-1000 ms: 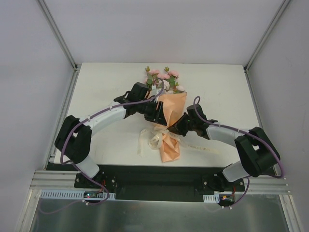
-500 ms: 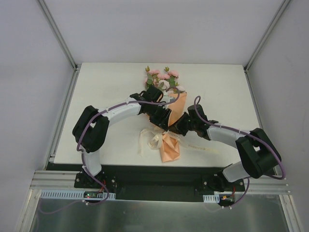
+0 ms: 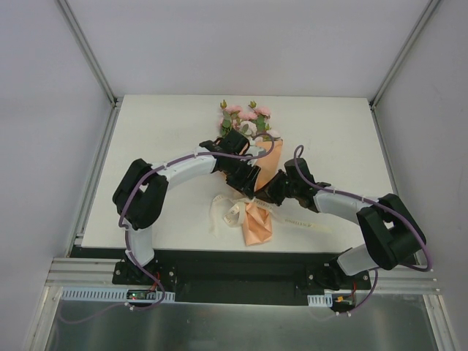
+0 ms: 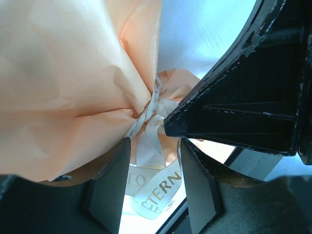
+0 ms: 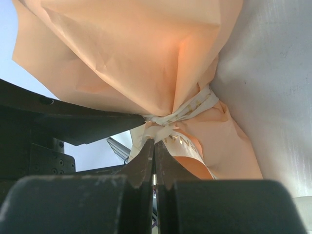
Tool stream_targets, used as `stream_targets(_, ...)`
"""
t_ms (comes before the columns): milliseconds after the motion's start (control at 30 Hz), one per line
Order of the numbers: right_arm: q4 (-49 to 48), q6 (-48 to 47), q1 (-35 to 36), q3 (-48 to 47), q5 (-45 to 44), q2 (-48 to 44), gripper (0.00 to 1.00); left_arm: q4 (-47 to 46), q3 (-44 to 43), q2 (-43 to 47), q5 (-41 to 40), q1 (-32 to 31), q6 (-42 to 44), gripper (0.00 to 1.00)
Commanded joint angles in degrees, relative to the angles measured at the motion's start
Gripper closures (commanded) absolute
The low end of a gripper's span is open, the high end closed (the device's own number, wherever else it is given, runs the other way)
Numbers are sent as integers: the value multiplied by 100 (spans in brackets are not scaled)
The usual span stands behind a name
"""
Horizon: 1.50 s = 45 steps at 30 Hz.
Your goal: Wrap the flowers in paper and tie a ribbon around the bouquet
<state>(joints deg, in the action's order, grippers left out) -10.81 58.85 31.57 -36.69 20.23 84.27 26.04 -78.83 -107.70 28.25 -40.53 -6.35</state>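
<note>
The bouquet lies mid-table, its pink flowers [image 3: 245,115] pointing to the far edge out of the peach paper [image 3: 265,155]. A cream ribbon [image 3: 231,212] is tied round the cone's narrow waist, with loops trailing to the left. My left gripper [image 3: 247,183] sits at that waist, and in the left wrist view it [image 4: 153,146] is open with loose ribbon [image 4: 156,190] lying between the fingers, unpinched. From the right, my right gripper [image 3: 272,191] meets the knot. Its jaws [image 5: 154,142] are shut on a bit of ribbon [image 5: 190,109] just below the gathered paper [image 5: 136,48].
The white table [image 3: 161,131] is fenced by a metal frame and grey walls. The paper's tail [image 3: 257,225] points toward the near edge. A thin ribbon end [image 3: 311,223] lies flat to the right, under the right forearm.
The left arm's elbow has swung inward to the right and its gripper has slid down the cone to the knot. The right arm and bouquet stayed put.
</note>
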Motion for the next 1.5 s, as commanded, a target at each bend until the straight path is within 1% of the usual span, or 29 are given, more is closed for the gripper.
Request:
stream_targets(0,-246,-58,-20,56,130,-139,99,94,-133,406,145,-16,46,54)
stream_targets(133,-255,-58,-28,100,122,-139,99,41,-142,601,444,107,-155,50)
stream_targets(233,-290,-58,-28,57,174,-104,99,41,-142,645,322,265,-279,51)
stream_targets(267,-308,-49,-28,65,183,-104,99,41,-142,636,43,291,-270,53)
stream_targets(300,-299,-49,-28,56,174,-112,99,41,-142,619,-21,292,-236,55)
stream_targets(367,-308,-49,-28,56,166,-130,99,41,-168,557,31,283,-104,57)
stream_targets(433,-299,-23,-28,39,183,-121,99,50,-186,426,49,239,-42,62)
stream_targets(500,-317,-23,-20,30,209,-95,99,68,-186,338,-82,90,55,64)
stream_targets(567,-325,-23,-28,30,201,-95,99,76,-151,241,-197,11,90,63)
stream_targets(800,-325,-5,-28,39,210,-95,99,68,-107,144,-171,-86,169,59)
stream_targets(900,-343,4,-20,13,218,-77,99,76,-54,100,-232,-148,178,59)
stream_targets(1000,-343,4,-11,21,218,-77,99,85,-28,39,-381,-165,178,63)
stream_targets(1067,-352,12,-11,21,218,-77,99,76,-19,-5,-425,-174,178,70)
stream_targets(1367,-352,4,16,39,218,-95,99,68,-89,-40,-443,-174,152,78)
stream_targets(1467,-352,-22,24,48,227,-77,99,50,-115,3,-373,-165,125,86)
